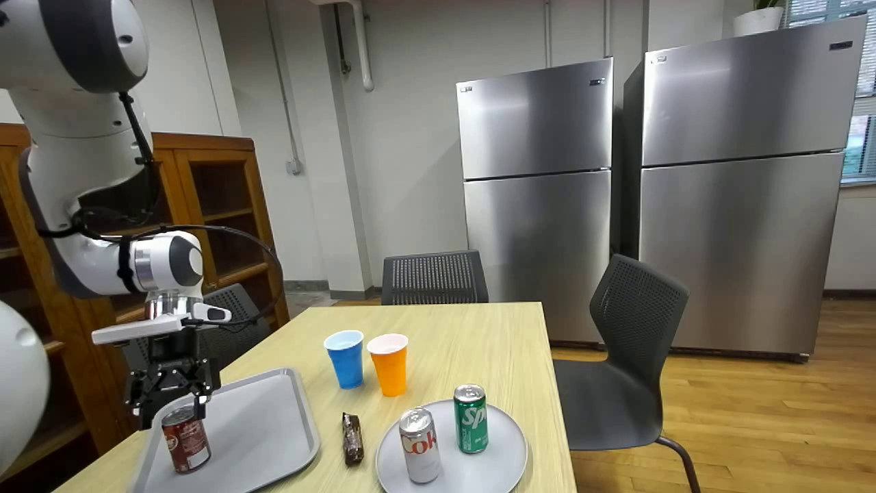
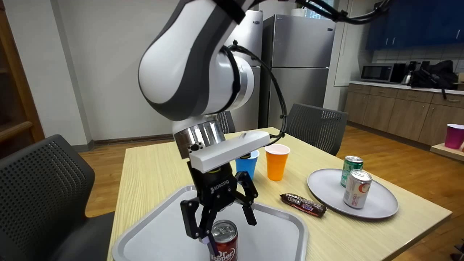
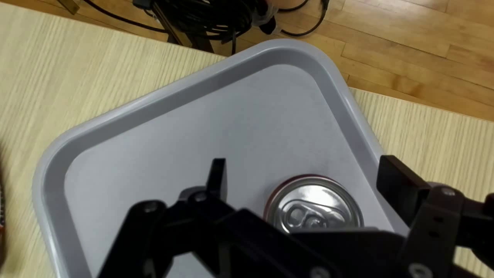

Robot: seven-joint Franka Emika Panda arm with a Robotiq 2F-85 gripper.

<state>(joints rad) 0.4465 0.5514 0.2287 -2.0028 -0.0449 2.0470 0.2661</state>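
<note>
Dr Pepper can [image 3: 313, 202] stands upright on the tray [image 3: 247, 116], between the wide-spread jaws of the gripper [image 2: 234, 238], which holds nothing; the tray, grey and smooth with rounded corners, lies on a pale wood-grain table [image 1: 465, 342], and beyond it brushed-metal refrigerators [image 1: 537, 239] stand on a planked floor [image 1: 746, 411]

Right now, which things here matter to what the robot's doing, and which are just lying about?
Apparently part of the job:
gripper, open
Dr Pepper can, nearest the gripper
gray tray, under that can

Just lying about, it seems:
blue cup
orange cup
wrapped bar
plate, with a silver Coke can and a green can on it
</note>
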